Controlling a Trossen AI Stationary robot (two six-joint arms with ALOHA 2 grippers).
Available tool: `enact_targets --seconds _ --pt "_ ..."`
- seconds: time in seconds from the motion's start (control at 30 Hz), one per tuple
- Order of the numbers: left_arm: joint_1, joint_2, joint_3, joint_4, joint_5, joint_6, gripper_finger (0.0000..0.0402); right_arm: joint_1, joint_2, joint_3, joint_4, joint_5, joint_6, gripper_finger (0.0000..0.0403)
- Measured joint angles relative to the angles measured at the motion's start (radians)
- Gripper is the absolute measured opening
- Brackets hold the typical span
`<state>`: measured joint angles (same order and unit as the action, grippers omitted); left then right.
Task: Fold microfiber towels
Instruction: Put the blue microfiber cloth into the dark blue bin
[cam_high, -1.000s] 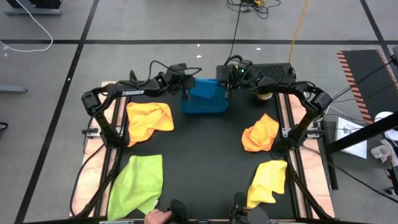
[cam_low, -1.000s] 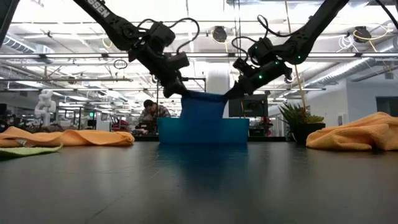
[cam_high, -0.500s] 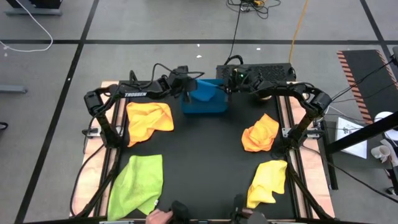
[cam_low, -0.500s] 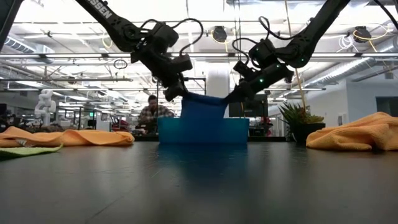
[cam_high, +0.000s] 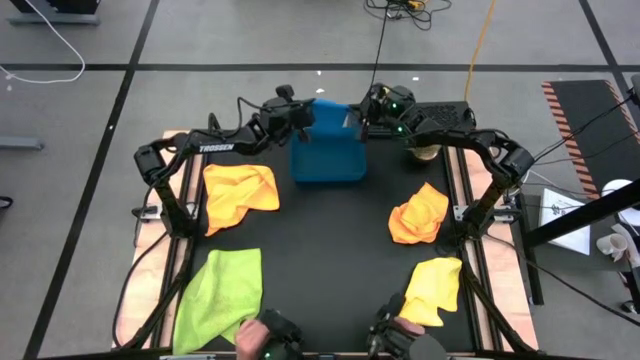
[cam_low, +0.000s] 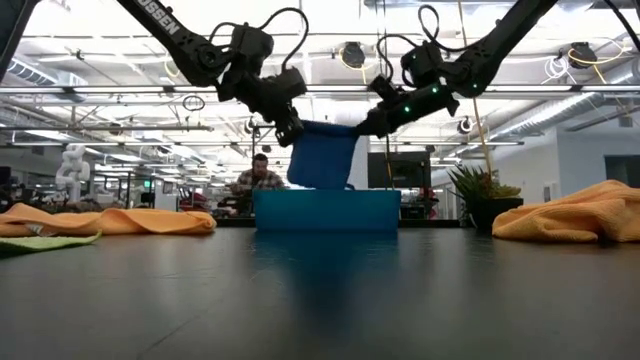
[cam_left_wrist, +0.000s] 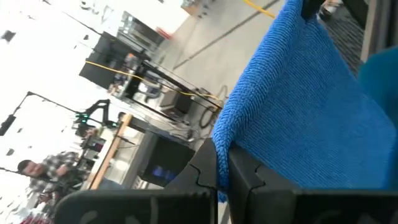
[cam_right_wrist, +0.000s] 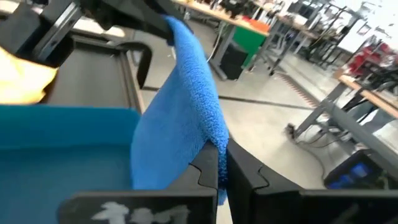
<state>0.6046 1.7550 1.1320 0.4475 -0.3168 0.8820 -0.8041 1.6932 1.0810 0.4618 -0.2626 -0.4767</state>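
Pinching the left top corner of the blue towel (cam_low: 322, 155) with our left gripper (cam_low: 291, 131), we hold it up over the blue tray (cam_low: 326, 211) at the far middle of the table so the cloth hangs flat. Our right gripper (cam_low: 366, 126) is pressed shut on the right corner for the same reason, keeping the top edge taut between us, probably to square a fold.

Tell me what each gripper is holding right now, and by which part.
Both hold the blue towel above the blue tray: the left gripper is shut on one upper corner, the right gripper on the other, with the cloth hanging between them.
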Motion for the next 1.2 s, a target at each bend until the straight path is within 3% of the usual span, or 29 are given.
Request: enact_targets --seconds 0.2,0.57,0.83,1.07,1.2 --pt "0.024 0.0 0.0 0.043 0.007 -0.014 0.0007 -0.024 0.0 0.03 0.001 -0.004 -0.003 0.0" --pt "0.016 0.051 0.002 -0.077 0.02 -0.069 0.0006 -0.016 0.0 0.022 -0.176 -0.005 -0.033 0.0" --pt "-0.065 0.05 0.001 -0.236 -0.006 -0.079 0.0006 0.048 0.0 -0.023 -0.268 -0.045 -0.033 0.0" --pt "-0.134 0.05 0.001 -0.472 0.04 -0.084 0.0014 0.099 0.0 -0.089 -0.276 -0.058 -0.035 0.0" --pt "-0.159 0.05 0.001 -0.556 0.087 -0.092 0.0008 0.118 0.0 -0.127 -0.275 -0.138 -0.035 0.0"
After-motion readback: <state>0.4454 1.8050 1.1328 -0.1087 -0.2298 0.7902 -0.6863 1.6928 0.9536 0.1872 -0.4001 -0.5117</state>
